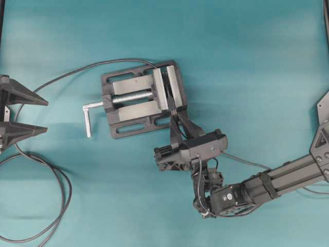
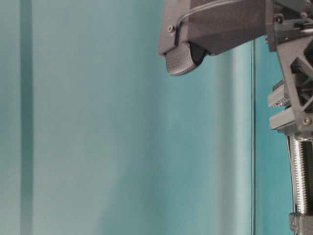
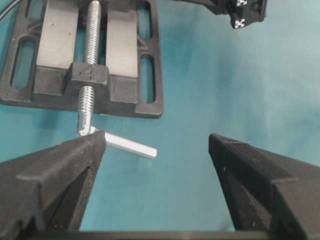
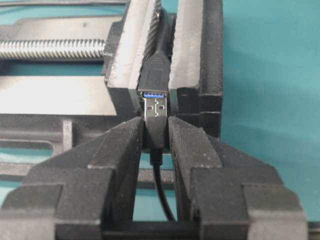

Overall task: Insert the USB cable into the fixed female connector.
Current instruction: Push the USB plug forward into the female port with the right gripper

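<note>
In the right wrist view the USB cable's black plug (image 4: 155,131) is pinched between the fingers of my right gripper (image 4: 156,125), which is shut on it. Its silver tip (image 4: 155,108) meets the blue mouth of the fixed female connector (image 4: 154,77), and most of the tip still shows outside. The connector is clamped between the vise jaws. The thin cable (image 4: 161,187) trails back between my fingers and, seen from overhead, runs off to the right (image 1: 247,162). My right gripper (image 1: 174,114) reaches the vise's right end. My left gripper (image 1: 46,116) stands open at the far left, holding nothing.
The dark metal vise (image 1: 128,127) sits mid-table, its silver handle (image 1: 88,121) pointing toward my left gripper (image 3: 157,141). The connector's black tail cable (image 1: 118,60) arcs left from the vise and loops at the lower left. The vise base (image 3: 125,100) lies just ahead of my left fingers.
</note>
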